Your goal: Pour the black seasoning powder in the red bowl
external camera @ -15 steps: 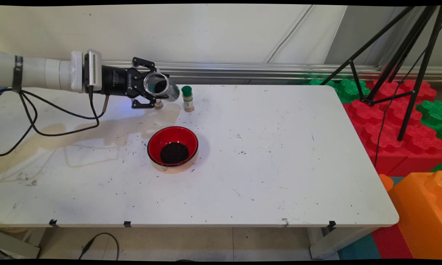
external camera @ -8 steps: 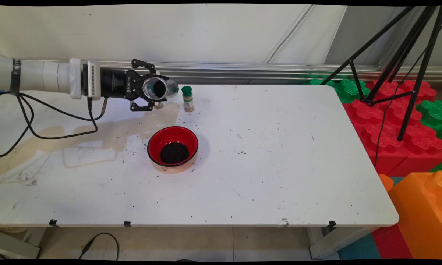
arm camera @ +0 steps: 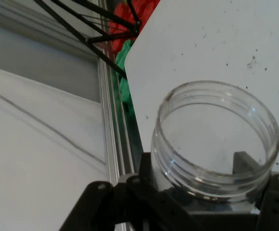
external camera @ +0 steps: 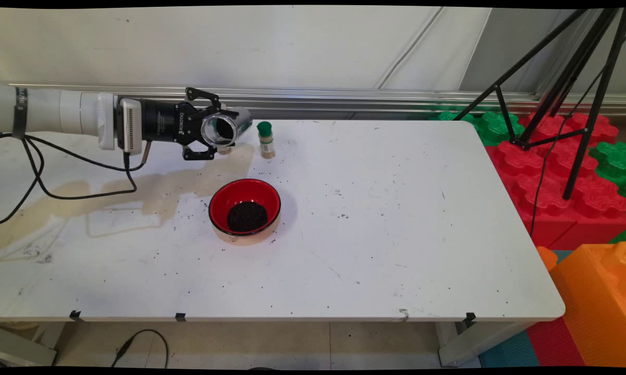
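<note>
My fingers (external camera: pixel 215 131) are clamped on a clear jar (external camera: pixel 228 128), held on its side, mouth toward the camera, above the tabletop (external camera: pixel 396 219) behind the red bowl (external camera: pixel 245 206) of dark grains, beside a green-capped bottle (external camera: pixel 265 139).

one clear jar (external camera: pixel 228 127), one red bowl (external camera: pixel 245 206), one green-capped spice bottle (external camera: pixel 265 139), one white table (external camera: pixel 396 219).
</note>
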Action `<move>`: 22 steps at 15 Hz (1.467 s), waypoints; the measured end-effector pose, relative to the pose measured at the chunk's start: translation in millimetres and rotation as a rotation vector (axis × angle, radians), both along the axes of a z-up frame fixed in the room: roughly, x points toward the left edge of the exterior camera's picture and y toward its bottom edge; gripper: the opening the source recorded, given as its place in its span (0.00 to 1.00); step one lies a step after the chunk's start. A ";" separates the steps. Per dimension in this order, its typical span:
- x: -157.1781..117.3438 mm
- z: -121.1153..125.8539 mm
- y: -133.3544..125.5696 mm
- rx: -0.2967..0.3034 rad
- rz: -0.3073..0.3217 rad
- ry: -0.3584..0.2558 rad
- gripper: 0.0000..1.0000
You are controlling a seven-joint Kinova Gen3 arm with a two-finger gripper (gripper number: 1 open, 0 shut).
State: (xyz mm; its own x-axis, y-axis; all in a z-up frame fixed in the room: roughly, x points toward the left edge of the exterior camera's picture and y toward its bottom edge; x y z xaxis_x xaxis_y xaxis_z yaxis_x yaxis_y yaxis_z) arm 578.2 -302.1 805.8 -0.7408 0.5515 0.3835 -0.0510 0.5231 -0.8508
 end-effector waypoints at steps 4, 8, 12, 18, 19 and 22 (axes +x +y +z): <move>-2.1 -0.8 1.3 -0.061 -0.026 -0.058 0.00; -5.9 -0.5 1.1 -0.129 -0.053 -0.116 0.00; -9.8 0.1 1.5 -0.197 -0.077 -0.173 0.00; -14.4 -0.3 3.1 -0.274 -0.108 -0.239 0.00; -15.4 -0.4 3.3 -0.286 -0.114 -0.248 0.00; -17.6 -0.5 4.1 -0.311 -0.127 -0.268 0.00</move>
State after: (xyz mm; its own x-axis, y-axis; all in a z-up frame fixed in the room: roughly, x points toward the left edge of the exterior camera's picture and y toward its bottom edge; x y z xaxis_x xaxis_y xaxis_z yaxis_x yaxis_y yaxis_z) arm 560.7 -298.0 805.2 -0.7105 0.7036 -0.0122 0.2413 0.2273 -0.9435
